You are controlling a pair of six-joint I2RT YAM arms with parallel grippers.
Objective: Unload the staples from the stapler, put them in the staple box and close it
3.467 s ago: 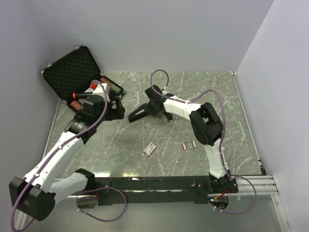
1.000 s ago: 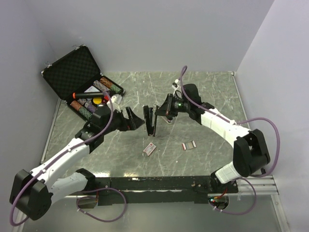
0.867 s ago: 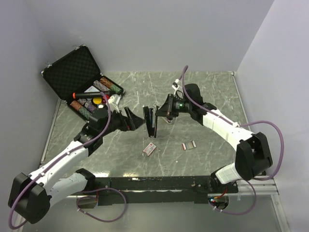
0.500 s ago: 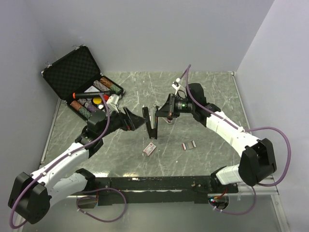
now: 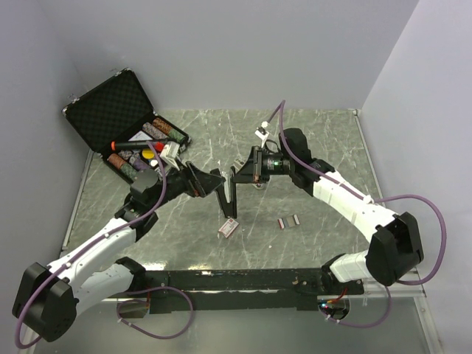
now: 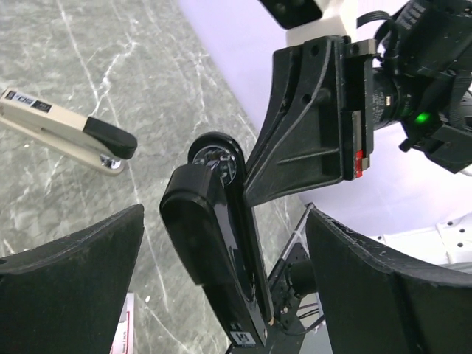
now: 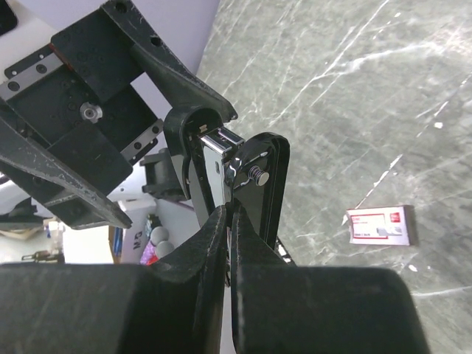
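The black stapler [image 5: 228,198] hangs above the table's middle, hinged open, its lower end well above the table. My right gripper [image 5: 242,177] is shut on a thin part near its open end; in the right wrist view the fingers [image 7: 214,243] pinch just under the stapler's [image 7: 221,158] chrome magazine end. My left gripper [image 5: 212,181] is open just left of it. In the left wrist view its wide-apart fingers [image 6: 74,258] flank the stapler's black top arm [image 6: 217,251] without touching. No loose staples show at the stapler.
A small staple box [image 5: 228,228] and staple strips [image 5: 288,220] lie on the marble table [image 5: 310,147]. A beige stapler [image 6: 63,129] lies farther back. An open black case [image 5: 110,110] with coloured items stands at the back left.
The right arm has raised the black stapler from near the table's middle. The left arm has left the case and brought its open jaws around the stapler.
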